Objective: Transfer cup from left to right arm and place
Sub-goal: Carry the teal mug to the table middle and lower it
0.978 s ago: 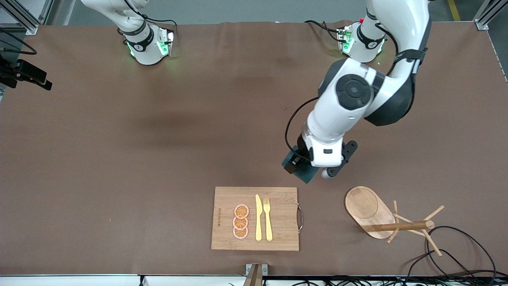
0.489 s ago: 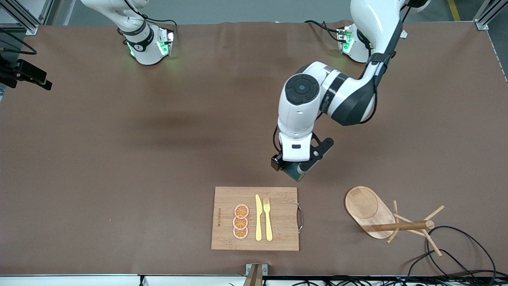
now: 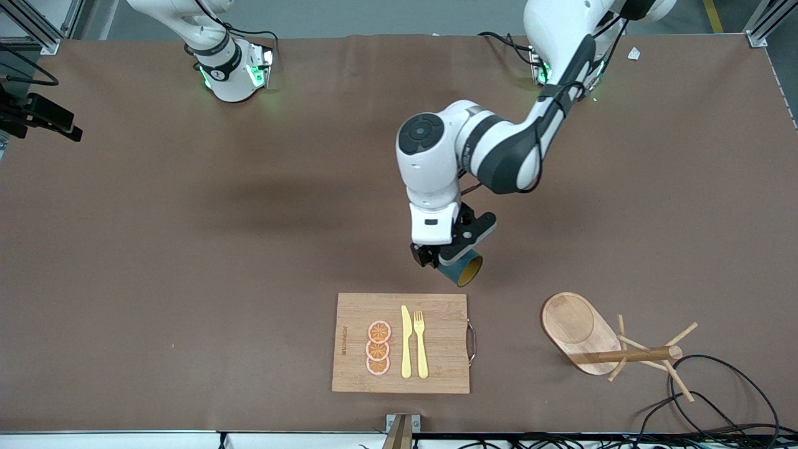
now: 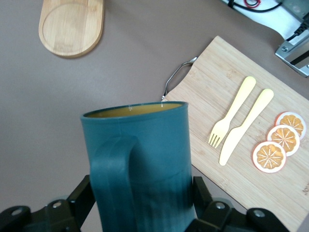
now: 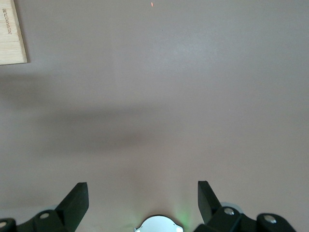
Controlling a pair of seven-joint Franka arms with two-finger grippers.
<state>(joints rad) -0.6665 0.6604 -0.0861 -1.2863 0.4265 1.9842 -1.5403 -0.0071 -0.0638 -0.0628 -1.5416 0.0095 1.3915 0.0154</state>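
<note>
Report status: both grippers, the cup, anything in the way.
Left gripper shut on cup, in the air over bare table beside the cutting board. Right gripper open, empty, waiting. Nothing in the way.

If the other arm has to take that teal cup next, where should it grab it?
Probably by the rim end. The left gripper is shut on the lower body of the cup, held over the table beside the cutting board, handle toward the wrist camera. The open mouth sticks out free, so the right gripper, open and waiting, would best come from the mouth side, fingers across the bare wall.
</note>
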